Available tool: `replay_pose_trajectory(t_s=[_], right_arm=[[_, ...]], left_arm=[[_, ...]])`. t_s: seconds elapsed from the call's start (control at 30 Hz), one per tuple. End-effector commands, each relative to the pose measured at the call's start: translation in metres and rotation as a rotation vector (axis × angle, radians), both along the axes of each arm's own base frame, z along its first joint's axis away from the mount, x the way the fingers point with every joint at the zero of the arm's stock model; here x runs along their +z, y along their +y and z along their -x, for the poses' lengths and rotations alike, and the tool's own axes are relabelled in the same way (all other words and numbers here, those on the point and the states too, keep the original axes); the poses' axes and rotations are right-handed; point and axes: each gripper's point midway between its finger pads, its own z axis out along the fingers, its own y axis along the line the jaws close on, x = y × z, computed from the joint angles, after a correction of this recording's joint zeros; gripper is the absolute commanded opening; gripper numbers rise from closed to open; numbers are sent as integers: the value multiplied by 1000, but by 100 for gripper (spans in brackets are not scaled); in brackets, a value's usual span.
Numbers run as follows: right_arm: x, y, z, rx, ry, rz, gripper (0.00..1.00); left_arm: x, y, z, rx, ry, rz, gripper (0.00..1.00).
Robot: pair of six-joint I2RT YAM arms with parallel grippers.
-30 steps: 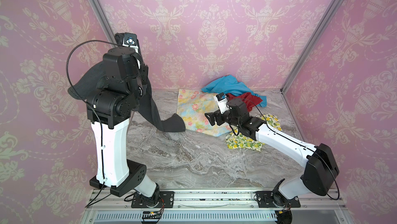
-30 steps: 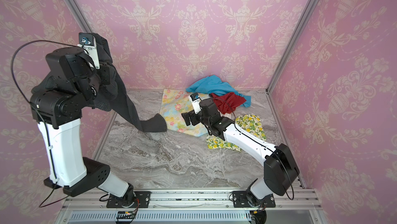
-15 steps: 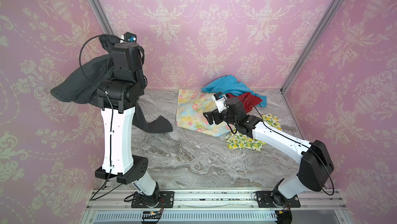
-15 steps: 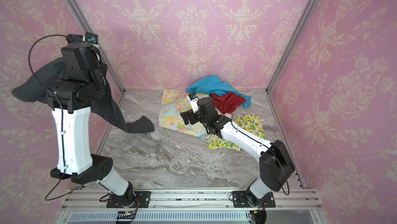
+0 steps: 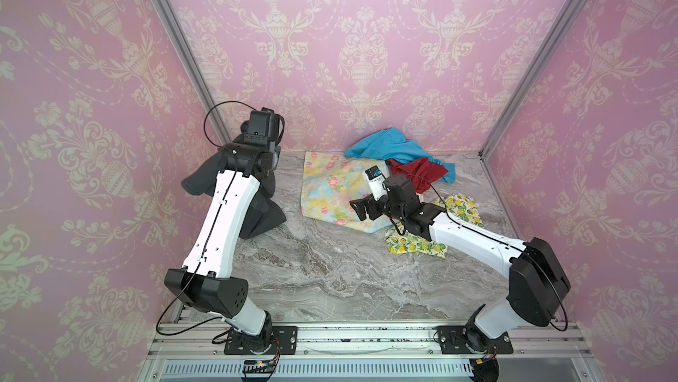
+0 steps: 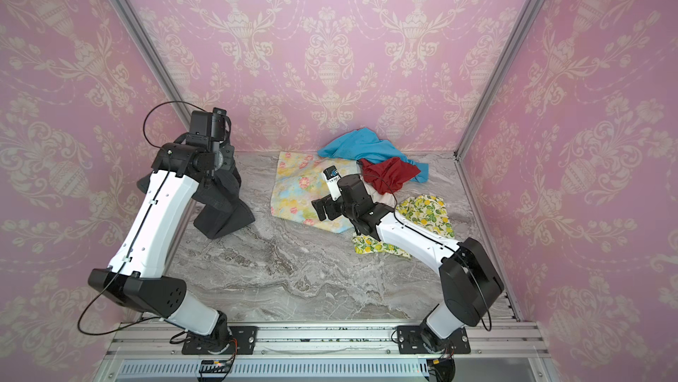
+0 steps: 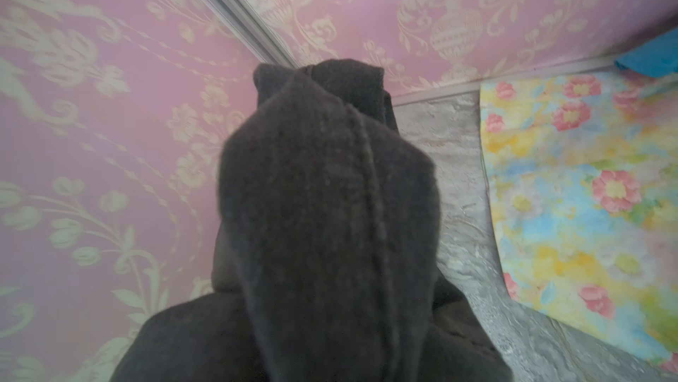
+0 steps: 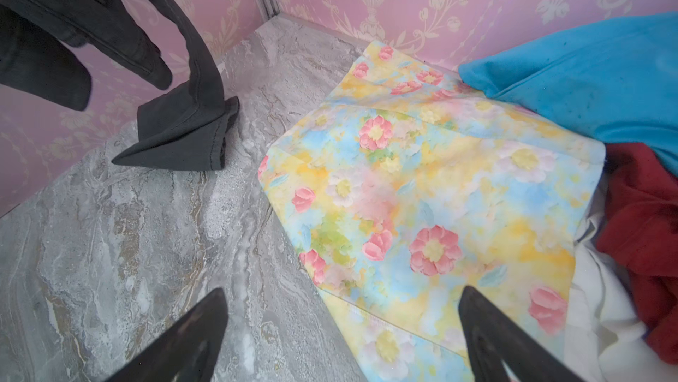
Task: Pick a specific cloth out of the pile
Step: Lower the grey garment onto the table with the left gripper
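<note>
The left hand [image 5: 270, 163] has come down from its high lift; closed on the cloth [image 5: 262, 217], it lets the lower end fold onto the worktop [image 5: 330, 273] by the wall, well apart from the pile [image 5: 400, 149], so I think only the release remains. The right hand [image 5: 361, 209] hangs wide open over the edge of the floral sheet [image 5: 326, 182]; the writing on the sticker [image 5: 373, 173] just behind it is too small to read.
</note>
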Motion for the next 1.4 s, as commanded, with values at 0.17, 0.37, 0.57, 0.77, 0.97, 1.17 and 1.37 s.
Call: replay_pose_trajectory(t_s=[0.17, 0.37, 0.57, 0.77, 0.97, 1.17, 1.37], right_arm=[[-6, -2, -8, -31, 12, -36, 99], [-13, -2, -9, -39, 26, -37, 99], [-20, -1, -11, -41, 46, -42, 99], [-27, -2, -10, -44, 63, -49, 99], [-32, -10, -13, -65, 84, -48, 99], [-34, -17, -19, -87, 115, -45, 99], [-35, -26, -16, -113, 146, -6, 98]], left_arm=[[-82, -4, 7, 60, -33, 354, 0], [-137, 24, 24, 156, 122, 281, 0], [-189, 31, 23, 191, 254, 281, 0], [-238, 35, 15, 214, 379, 309, 0], [-273, 33, 2, 265, 425, 498, 0], [-294, 23, 12, 365, 435, 679, 0], [-327, 18, 74, 526, 480, 788, 0]])
